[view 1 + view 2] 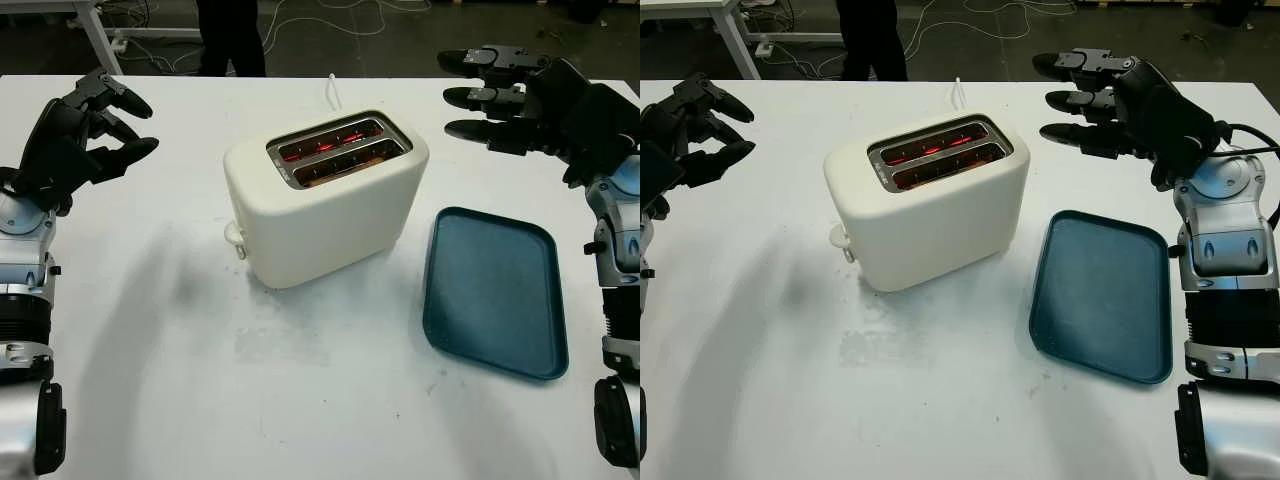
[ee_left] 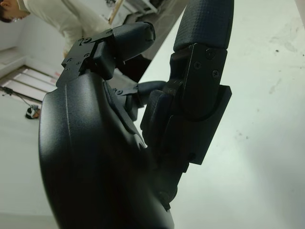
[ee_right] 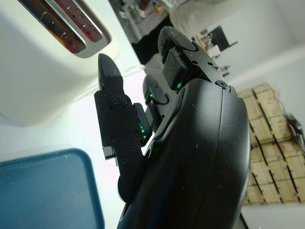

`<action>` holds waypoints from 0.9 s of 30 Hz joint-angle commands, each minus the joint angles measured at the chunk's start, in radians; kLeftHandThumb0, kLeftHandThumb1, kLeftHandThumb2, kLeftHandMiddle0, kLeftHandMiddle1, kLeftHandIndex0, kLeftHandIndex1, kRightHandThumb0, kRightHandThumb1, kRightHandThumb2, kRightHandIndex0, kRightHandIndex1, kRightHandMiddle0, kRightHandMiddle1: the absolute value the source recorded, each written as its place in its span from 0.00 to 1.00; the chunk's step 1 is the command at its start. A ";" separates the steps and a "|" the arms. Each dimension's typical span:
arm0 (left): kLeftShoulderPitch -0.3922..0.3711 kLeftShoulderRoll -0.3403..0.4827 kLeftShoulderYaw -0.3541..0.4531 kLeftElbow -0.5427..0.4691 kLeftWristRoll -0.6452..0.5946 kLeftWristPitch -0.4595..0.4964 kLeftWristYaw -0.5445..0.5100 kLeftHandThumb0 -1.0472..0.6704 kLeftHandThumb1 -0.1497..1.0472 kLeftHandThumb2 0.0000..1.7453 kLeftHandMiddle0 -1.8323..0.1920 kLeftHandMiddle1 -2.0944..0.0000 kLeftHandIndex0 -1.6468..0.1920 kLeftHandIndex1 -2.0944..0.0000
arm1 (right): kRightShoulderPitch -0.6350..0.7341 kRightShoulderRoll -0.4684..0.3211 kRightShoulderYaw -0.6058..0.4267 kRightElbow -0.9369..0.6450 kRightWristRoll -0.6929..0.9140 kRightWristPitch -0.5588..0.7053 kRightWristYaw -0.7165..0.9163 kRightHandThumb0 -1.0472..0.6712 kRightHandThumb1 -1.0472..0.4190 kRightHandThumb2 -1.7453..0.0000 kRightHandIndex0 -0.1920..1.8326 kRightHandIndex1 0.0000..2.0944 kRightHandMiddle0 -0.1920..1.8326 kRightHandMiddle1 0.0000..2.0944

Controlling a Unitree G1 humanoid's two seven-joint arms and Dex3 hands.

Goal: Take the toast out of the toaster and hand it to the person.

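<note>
A broad white table (image 1: 300, 400) carries a smooth, rounded cream toaster (image 1: 325, 205) at its middle, and just to its right lies a flat, round-cornered matte teal tray (image 1: 495, 290). The toaster's two chrome-rimmed slots glow red, with the toast (image 1: 335, 170) sunk in the nearer slot, barely showing. The black left hand (image 1: 85, 135) hovers at the table's left and the right hand (image 1: 510, 100) past the tray, both released and holding nothing.
</note>
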 commanded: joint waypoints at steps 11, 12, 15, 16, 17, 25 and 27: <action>-0.008 0.002 0.000 -0.001 -0.002 -0.008 0.007 0.00 0.89 0.11 0.78 0.23 0.80 0.25 | -0.005 -0.002 0.004 -0.002 0.001 -0.006 0.000 0.50 0.09 0.95 0.36 0.00 0.35 0.00; -0.008 0.002 0.000 0.001 -0.001 -0.011 0.007 0.00 0.89 0.11 0.78 0.23 0.80 0.25 | -0.005 0.000 0.003 -0.005 0.004 0.001 -0.002 0.50 0.09 0.95 0.36 0.00 0.35 0.00; -0.010 0.002 -0.001 0.001 -0.001 -0.007 0.007 0.00 0.89 0.11 0.77 0.23 0.80 0.25 | -0.006 0.002 0.001 -0.001 0.008 -0.008 0.001 0.53 0.09 0.95 0.36 0.00 0.34 0.00; -0.010 0.002 -0.001 0.000 0.000 -0.004 0.007 0.00 0.89 0.11 0.77 0.23 0.80 0.25 | -0.006 0.002 0.001 0.004 0.009 -0.014 0.003 0.53 0.09 0.95 0.36 0.00 0.34 0.00; -0.011 0.002 -0.001 0.002 -0.002 -0.006 0.004 0.00 0.89 0.11 0.77 0.23 0.80 0.25 | -0.007 0.000 0.002 0.007 0.008 -0.020 0.005 0.52 0.09 0.95 0.36 0.00 0.34 0.00; -0.013 0.000 0.002 0.006 -0.010 -0.002 -0.001 0.00 0.89 0.10 0.76 0.24 0.77 0.27 | -0.006 -0.001 0.003 0.005 0.002 -0.019 0.001 0.51 0.09 0.96 0.36 0.00 0.35 0.00; -0.013 -0.001 0.002 0.006 -0.011 -0.004 -0.001 0.00 0.89 0.10 0.76 0.25 0.77 0.27 | -0.005 -0.001 0.003 0.005 0.002 -0.020 0.000 0.51 0.09 0.96 0.36 0.00 0.35 0.00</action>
